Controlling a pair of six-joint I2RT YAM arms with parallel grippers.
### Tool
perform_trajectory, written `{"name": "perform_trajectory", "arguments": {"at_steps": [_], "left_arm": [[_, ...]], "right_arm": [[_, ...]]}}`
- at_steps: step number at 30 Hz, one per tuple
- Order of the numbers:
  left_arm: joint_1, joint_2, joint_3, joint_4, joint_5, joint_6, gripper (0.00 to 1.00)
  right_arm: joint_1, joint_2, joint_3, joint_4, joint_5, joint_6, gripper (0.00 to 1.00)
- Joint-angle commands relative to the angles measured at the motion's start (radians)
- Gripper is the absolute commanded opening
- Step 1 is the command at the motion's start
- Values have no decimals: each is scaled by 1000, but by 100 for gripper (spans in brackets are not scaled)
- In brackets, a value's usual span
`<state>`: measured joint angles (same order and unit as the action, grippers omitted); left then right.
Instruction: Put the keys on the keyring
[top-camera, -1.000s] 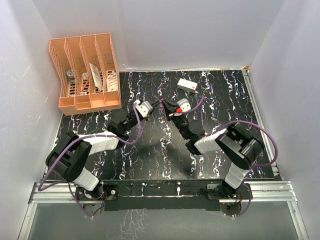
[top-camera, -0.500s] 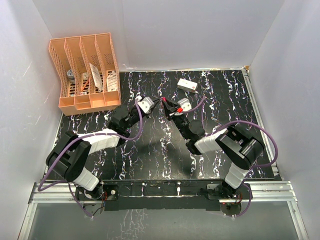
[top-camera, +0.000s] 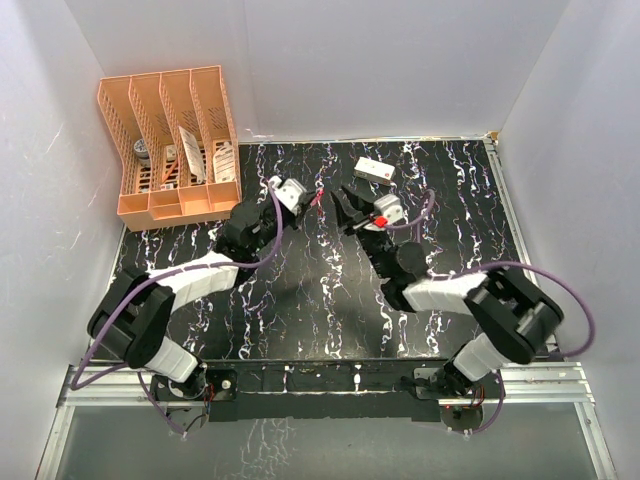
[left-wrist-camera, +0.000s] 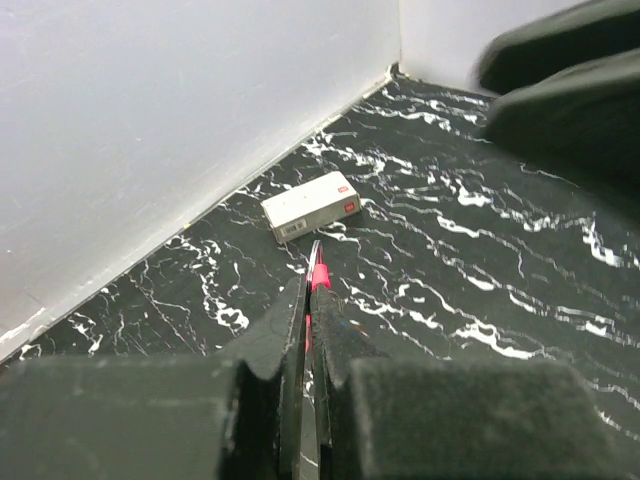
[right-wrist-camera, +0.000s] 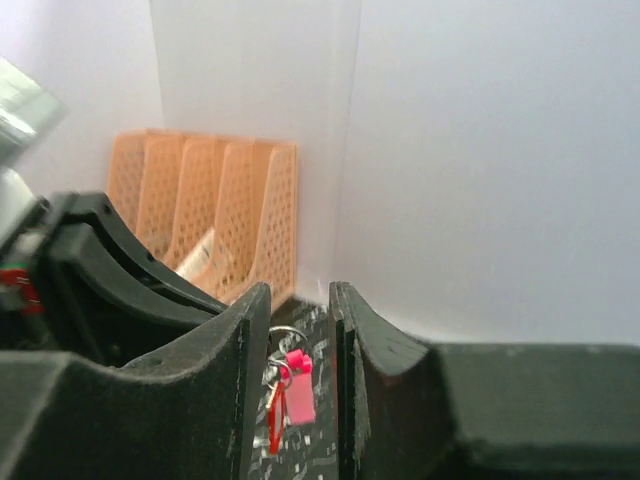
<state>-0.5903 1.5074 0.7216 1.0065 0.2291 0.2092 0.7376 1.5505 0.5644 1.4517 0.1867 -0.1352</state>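
Keyring (right-wrist-camera: 287, 334): one, with one pink tag (right-wrist-camera: 298, 400), in left pincer (left-wrist-camera: 312, 297).

Two pincers are in view: one left pincer (top-camera: 310, 204) and one right pincer (top-camera: 349, 207). Just ahead of the right pincer's tips hangs one keyring (right-wrist-camera: 285, 337) carrying one pink tag (right-wrist-camera: 299, 400). Beside that tag hangs one key (right-wrist-camera: 272, 425), thin and bright red; a second key cannot be made out. Beyond both pincers, one white box (top-camera: 374, 170) lies on the one table (top-camera: 300, 300). Well off to the left pincer's left stands one orange rack (top-camera: 170, 150) with four compartments. The packets inside it are too jumbled to count.
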Motion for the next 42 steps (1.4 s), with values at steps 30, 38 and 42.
{"name": "perform_trajectory", "arguments": {"at_steps": [30, 38, 42], "left_arm": [[1, -33, 511, -940, 5, -457, 0], [-1, -23, 518, -980, 44, -473, 0], [-6, -29, 506, -969, 54, -478, 0]], "right_arm": [[2, -130, -156, -128, -91, 65, 28], [1, 20, -184, 122, -130, 46, 35], [1, 64, -175, 175, -151, 27, 32]]}}
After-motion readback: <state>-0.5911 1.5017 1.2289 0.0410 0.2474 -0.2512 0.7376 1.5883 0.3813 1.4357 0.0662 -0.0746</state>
